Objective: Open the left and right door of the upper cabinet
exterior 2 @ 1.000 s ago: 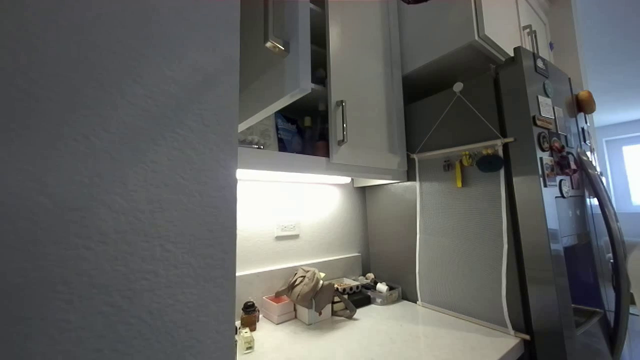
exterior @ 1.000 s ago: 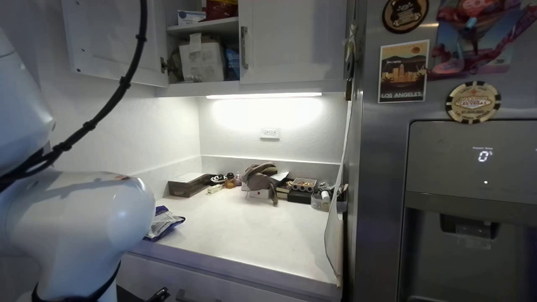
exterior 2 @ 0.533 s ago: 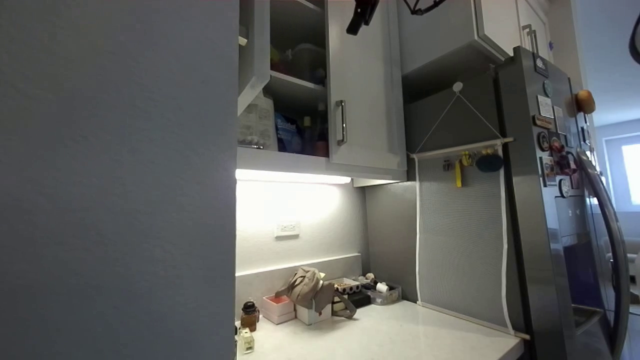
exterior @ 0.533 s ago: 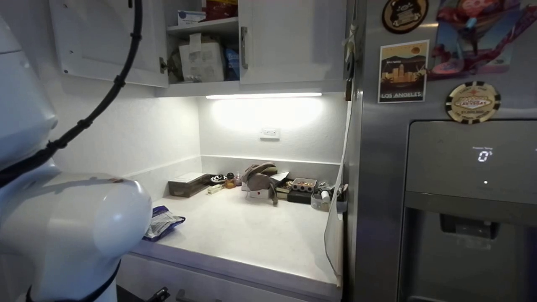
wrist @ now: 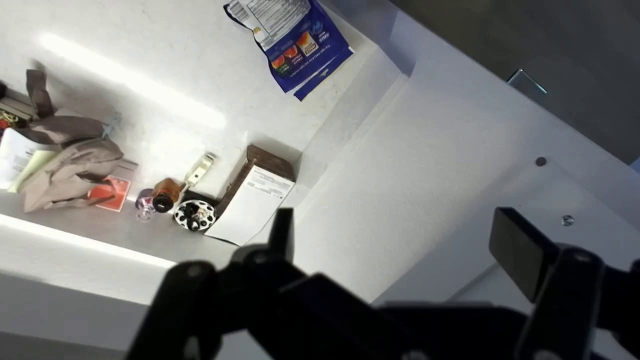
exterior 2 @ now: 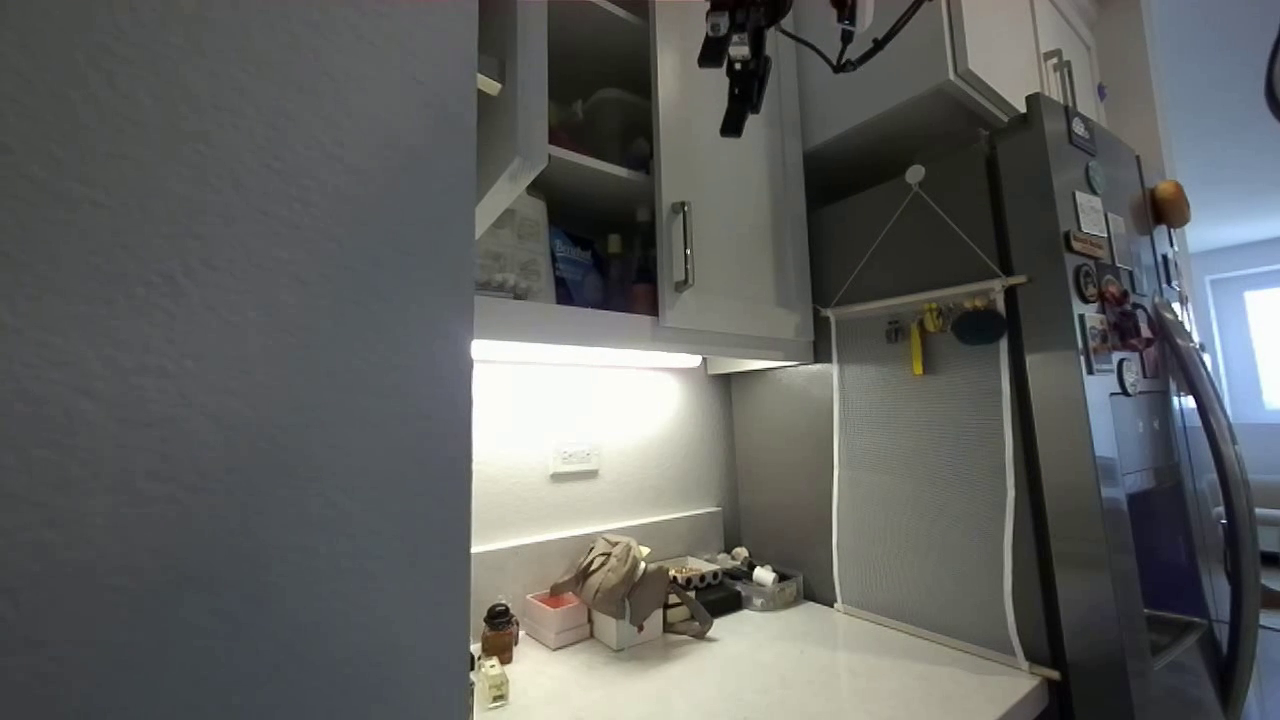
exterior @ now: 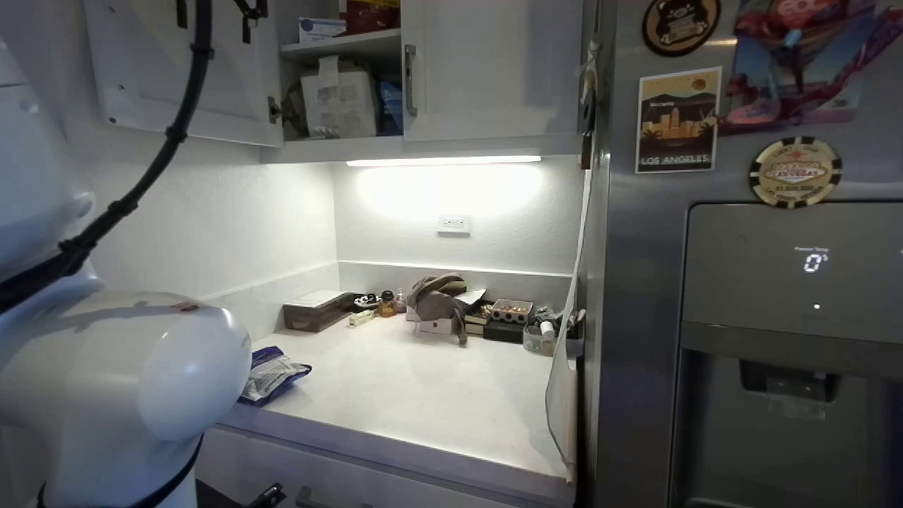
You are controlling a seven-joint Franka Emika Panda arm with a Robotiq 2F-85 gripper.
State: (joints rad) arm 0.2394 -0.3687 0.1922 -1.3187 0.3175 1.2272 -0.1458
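The upper cabinet [exterior: 342,149] also shows in an exterior view [exterior 2: 560,320]. Its left door [exterior: 159,77] is swung wide open toward the side wall, inner face showing. It is cut off by the near wall in an exterior view [exterior 2: 512,130]. The wrist view shows part of it [wrist: 555,192]. The right door [exterior: 494,77], with a metal bar handle, looks shut; it also shows in an exterior view [exterior 2: 735,250]. My gripper [exterior 2: 722,95] is high up, fingers pointing down, open and empty. Its fingers stand apart in the wrist view [wrist: 395,220] and before the open left door in an exterior view [exterior: 214,22].
A steel fridge [exterior: 642,282] stands right of the counter [exterior: 416,381]. A mesh hanging [exterior 2: 920,480] covers its side. The counter holds a purple packet [exterior: 271,374], a brown box [exterior: 314,310] and a cap [exterior: 437,300]. A black cable [exterior: 152,176] runs along the arm.
The left door has swung further open, mostly in the first half second. My gripper has come down into view from the top and stands apart from the door. The arm has shifted slightly left.
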